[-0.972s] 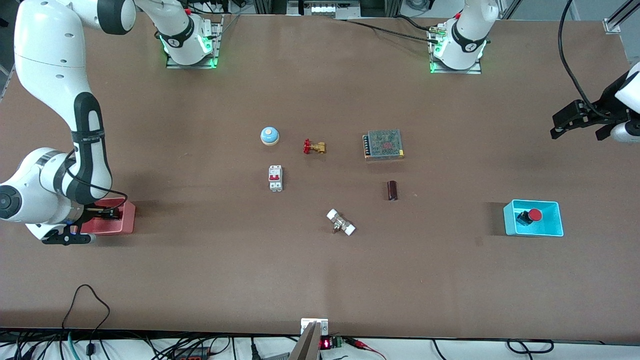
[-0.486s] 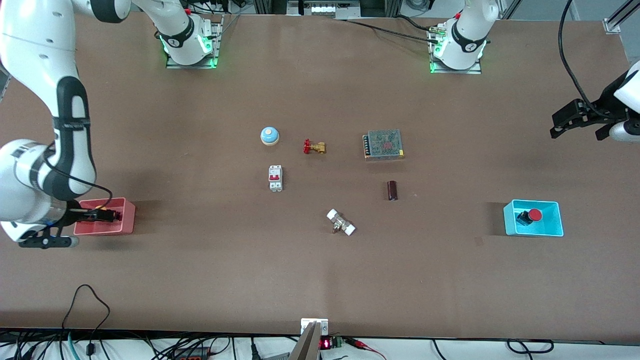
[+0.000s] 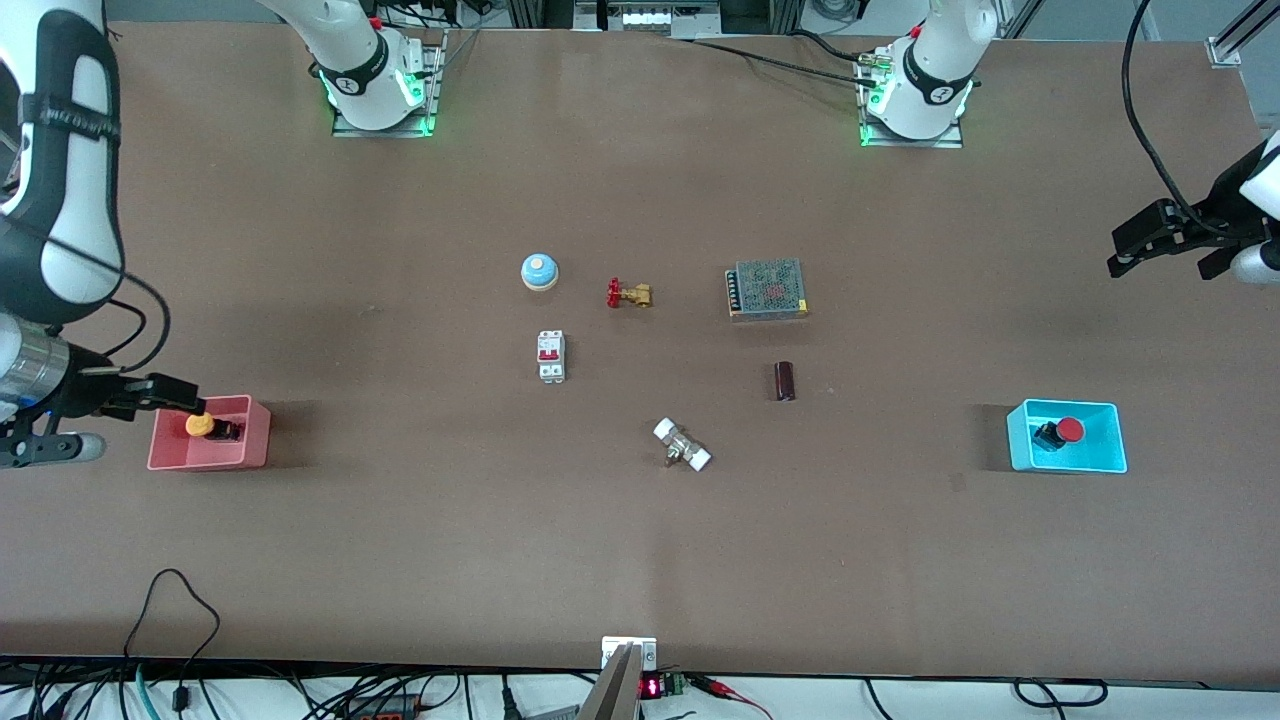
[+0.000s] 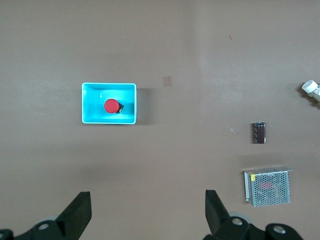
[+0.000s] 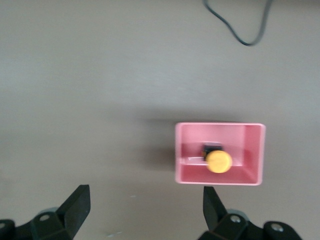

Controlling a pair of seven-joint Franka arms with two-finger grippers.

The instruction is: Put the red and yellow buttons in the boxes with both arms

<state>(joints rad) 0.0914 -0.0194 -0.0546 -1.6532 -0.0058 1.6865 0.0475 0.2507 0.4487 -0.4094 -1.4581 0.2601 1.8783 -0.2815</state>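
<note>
The yellow button (image 3: 201,426) lies in the pink-red box (image 3: 255,440) at the right arm's end of the table. My right gripper (image 3: 170,396) is open and empty, raised just off that box toward the table's end. In the right wrist view the button (image 5: 218,161) lies in the box (image 5: 220,126), off to one side of the open gripper (image 5: 145,202). The red button (image 3: 1070,430) lies in the cyan box (image 3: 1020,440) at the left arm's end. My left gripper (image 3: 1125,250) is open, empty and high over the table; its view shows the button (image 4: 111,105), the box (image 4: 109,86) and the gripper (image 4: 147,205).
In the table's middle lie a blue dome (image 3: 539,271), a brass valve (image 3: 628,294), a white circuit breaker (image 3: 551,356), a mesh power supply (image 3: 767,288), a dark cylinder (image 3: 785,381) and a white-ended fitting (image 3: 682,445). Cables hang along the front edge.
My right gripper has let go of the yellow button in the pink-red box, risen and drawn back toward the table's end. My left gripper has shifted only slightly.
</note>
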